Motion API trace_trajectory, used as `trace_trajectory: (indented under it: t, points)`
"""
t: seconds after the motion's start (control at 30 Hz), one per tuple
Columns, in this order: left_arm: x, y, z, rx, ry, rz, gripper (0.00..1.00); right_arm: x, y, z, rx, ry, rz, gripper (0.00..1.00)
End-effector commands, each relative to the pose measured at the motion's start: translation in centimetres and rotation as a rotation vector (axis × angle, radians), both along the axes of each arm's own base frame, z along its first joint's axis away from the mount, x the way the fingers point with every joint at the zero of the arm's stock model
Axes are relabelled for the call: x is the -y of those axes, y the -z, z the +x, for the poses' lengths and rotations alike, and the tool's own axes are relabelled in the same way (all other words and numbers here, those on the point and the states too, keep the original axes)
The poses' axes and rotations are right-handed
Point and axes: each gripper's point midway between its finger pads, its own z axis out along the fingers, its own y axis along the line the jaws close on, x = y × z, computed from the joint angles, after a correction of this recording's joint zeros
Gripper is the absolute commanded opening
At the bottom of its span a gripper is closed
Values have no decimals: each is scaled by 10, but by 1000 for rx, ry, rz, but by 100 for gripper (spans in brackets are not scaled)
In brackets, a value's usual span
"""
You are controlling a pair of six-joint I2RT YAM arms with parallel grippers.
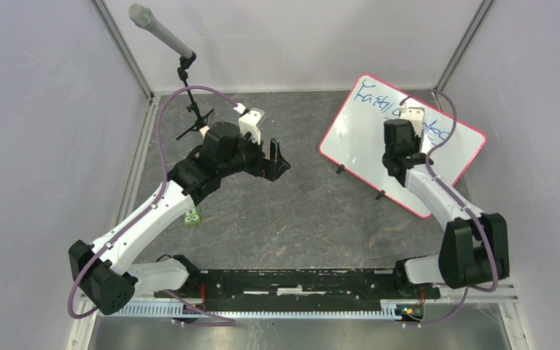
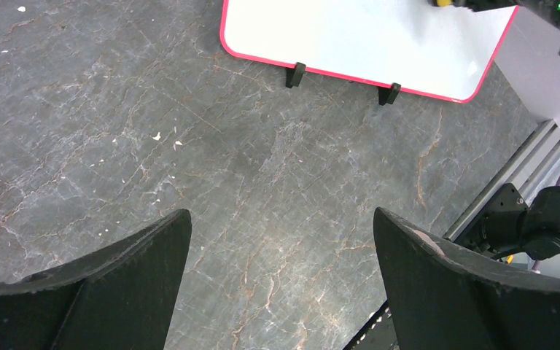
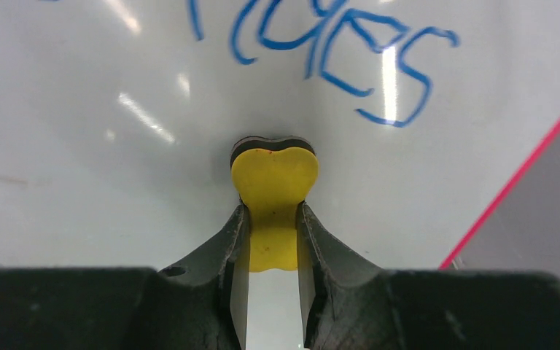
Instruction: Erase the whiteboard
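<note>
Whiteboard (image 1: 357,135) is sitting at the far right of the tabletop (image 1: 284,226), turned at an angle. Its two black feet (image 2: 295,73) are showing along the edge nearest the left arm. Blue handwriting (image 3: 335,51) is running along the far side; the near part is reading blank white.

Right claw (image 3: 272,213) is clamping a yellow eraser (image 3: 273,175) by its narrow stem. The wide lobed head, with a dark pad under it, is pointing forward at the board just below the lettering. I'm judging that grip as deliberate: taking the stem is setting the fingers back from the surface and letting the pad lie flat. Whether the pad is touching the board, I can't tell.

Left claw (image 2: 281,215) is hanging wide apart and carrying nothing, well clear of the board over bare tabletop. I'm reading it as parked out of the wiping path, though placed where it could brace the frame if the board starts sliding.

The letters are not yet wiped — the next stroke is needing to travel up into the blue.
</note>
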Motion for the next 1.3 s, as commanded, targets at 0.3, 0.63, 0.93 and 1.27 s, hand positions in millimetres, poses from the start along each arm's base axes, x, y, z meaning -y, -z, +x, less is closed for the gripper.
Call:
trace_trajectory:
  t: [0.3, 0.63, 0.93, 1.27]
  points:
    - [-1, -18, 0, 66, 7, -27, 100, 94, -59, -24, 152, 243, -9, 24]
    - [-1, -18, 0, 64, 10, -28, 100, 92, -56, -3, 206, 183, 84, 23]
    - [-2, -15, 2, 65, 0, -13, 100, 30, -61, 68, 218, 38, 150, 23]
    - [-6, -12, 5, 68, -17, 7, 100, -36, -73, 128, 238, -61, 197, 23]
